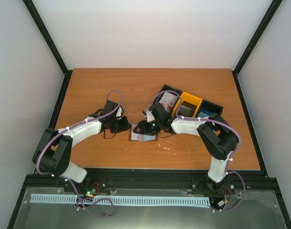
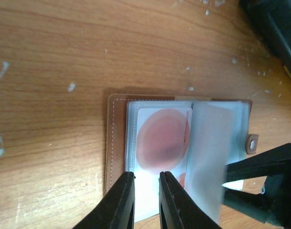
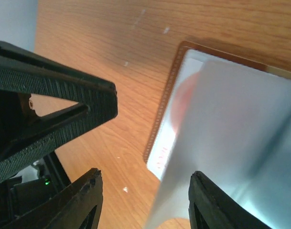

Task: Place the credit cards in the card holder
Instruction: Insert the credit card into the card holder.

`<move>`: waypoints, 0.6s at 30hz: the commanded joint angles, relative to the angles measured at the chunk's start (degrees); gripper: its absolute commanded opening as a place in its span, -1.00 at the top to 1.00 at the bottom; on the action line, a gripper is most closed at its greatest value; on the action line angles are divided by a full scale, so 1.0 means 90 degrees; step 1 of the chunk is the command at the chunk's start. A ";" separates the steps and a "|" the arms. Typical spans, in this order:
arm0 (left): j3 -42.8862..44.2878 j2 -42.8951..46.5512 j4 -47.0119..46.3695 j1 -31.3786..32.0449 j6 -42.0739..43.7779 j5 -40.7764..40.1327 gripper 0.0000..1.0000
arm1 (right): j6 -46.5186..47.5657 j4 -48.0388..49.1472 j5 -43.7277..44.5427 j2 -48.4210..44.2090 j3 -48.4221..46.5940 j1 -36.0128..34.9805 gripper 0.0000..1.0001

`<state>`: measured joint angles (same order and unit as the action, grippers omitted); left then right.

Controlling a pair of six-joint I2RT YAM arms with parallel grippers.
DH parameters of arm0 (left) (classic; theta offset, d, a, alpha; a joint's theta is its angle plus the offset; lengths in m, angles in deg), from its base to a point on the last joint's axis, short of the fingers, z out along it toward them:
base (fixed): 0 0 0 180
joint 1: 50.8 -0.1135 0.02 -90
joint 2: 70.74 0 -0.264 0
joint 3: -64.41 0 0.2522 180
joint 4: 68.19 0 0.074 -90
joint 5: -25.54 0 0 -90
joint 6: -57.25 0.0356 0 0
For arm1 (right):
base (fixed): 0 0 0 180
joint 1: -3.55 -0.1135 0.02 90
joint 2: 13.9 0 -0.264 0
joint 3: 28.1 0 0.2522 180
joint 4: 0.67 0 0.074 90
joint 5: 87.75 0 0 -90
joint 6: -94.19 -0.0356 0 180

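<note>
The card holder (image 1: 143, 134) lies open on the table, its brown leather edge (image 2: 115, 138) to the left and its snap tab (image 2: 252, 143) to the right. A white credit card with a red disc (image 2: 162, 138) sits in a clear sleeve. One translucent sleeve leaf (image 2: 210, 157) stands raised; it also shows in the right wrist view (image 3: 241, 143). My left gripper (image 2: 146, 188) is over the holder's near edge, jaws a narrow gap apart with nothing between them. My right gripper (image 3: 145, 200) is about half open at the raised leaf. More cards lie in the bins (image 1: 168, 101).
Three joined bins stand at the back right: a black one (image 1: 163, 90), a yellow one (image 1: 190, 101) with dark cards, and a black one (image 1: 213, 109) with blue cards. The left gripper's ribbed finger (image 3: 54, 109) is close beside my right gripper.
</note>
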<state>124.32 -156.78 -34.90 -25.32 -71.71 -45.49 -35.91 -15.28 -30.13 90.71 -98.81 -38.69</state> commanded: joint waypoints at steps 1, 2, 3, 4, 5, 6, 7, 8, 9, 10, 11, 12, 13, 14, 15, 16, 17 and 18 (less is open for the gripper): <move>-0.0082 0.0293 0.0107 -0.0026 -0.0389 -0.0624 0.67 | 0.0068 0.0401 -0.0392 0.0187 -0.0053 -0.0016 0.01; -0.0099 0.0335 0.0111 -0.0032 -0.0438 -0.0675 0.67 | 0.0093 0.0369 -0.0392 0.0226 -0.0083 -0.0014 0.00; -0.0121 0.0381 0.0110 -0.0042 -0.0470 -0.0718 0.67 | 0.0096 0.0376 -0.0396 0.0257 -0.0102 -0.0014 0.00; -0.0142 0.0434 0.0110 -0.0051 -0.0499 -0.0754 0.67 | 0.0092 0.0390 -0.0380 0.0296 -0.0112 -0.0014 -0.01; -0.0166 0.0479 0.0112 -0.0066 -0.0525 -0.0800 0.67 | 0.0094 0.0404 -0.0355 0.0336 -0.0128 -0.0014 -0.01; -0.0183 0.0537 0.0120 -0.0074 -0.0559 -0.0858 0.67 | 0.0092 0.0389 -0.0320 0.0376 -0.0167 -0.0009 -0.01; -0.0207 0.0600 0.0148 -0.0092 -0.0612 -0.0933 0.67 | 0.0104 0.0349 -0.0267 0.0436 -0.0219 -0.0013 -0.01; -0.0229 0.0670 0.0174 -0.0116 -0.0665 -0.1027 0.67 | 0.0111 0.0323 -0.0240 0.0495 -0.0273 -0.0015 -0.01; -0.0271 0.0753 0.0206 -0.0155 -0.0729 -0.1111 0.67 | 0.0101 0.0281 -0.0194 0.0562 -0.0342 -0.0012 -0.01; -0.0295 0.0833 0.0238 -0.0191 -0.0788 -0.1191 0.67 | 0.0115 0.0230 -0.0171 0.0631 -0.0419 -0.0021 -0.02; -0.0345 0.0926 0.0264 -0.0241 -0.0851 -0.1275 0.67 | 0.0120 0.0206 -0.0173 0.0684 -0.0486 -0.0023 -0.01; -0.0381 0.1047 0.0279 -0.0292 -0.0896 -0.1317 0.66 | 0.0117 0.0169 -0.0140 0.0733 -0.0537 -0.0024 -0.01; -0.0423 0.1125 0.0288 -0.0357 -0.0920 -0.1324 0.66 | 0.0118 0.0077 -0.0071 0.0779 -0.0632 -0.0024 -0.01; -0.0466 0.1190 0.0253 -0.0410 -0.0917 -0.1295 0.66 | 0.0131 -0.0054 0.0006 0.0832 -0.0729 -0.0024 -0.01; -0.0510 0.1240 0.0186 -0.0462 -0.0873 -0.1222 0.65 | 0.0134 -0.0294 0.0113 0.0881 -0.0813 -0.0024 -0.01; -0.0538 0.1256 0.0114 -0.0501 -0.0805 -0.1094 0.65 | 0.0150 -0.0382 0.0196 0.0903 -0.0861 -0.0024 -0.01; -0.0554 0.1256 0.0036 -0.0523 -0.0733 -0.0961 0.65 | 0.0152 -0.0381 0.0216 0.0880 -0.0854 -0.0021 0.01; -0.0566 0.1230 -0.0047 -0.0525 -0.0653 -0.0817 0.65 | 0.0134 -0.0355 0.0274 0.0812 -0.0830 -0.0023 0.02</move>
<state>119.76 -146.42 -33.54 -29.19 -78.25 -54.91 -35.60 -15.60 -30.72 97.93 -105.17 -38.69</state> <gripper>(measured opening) 0.175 0.499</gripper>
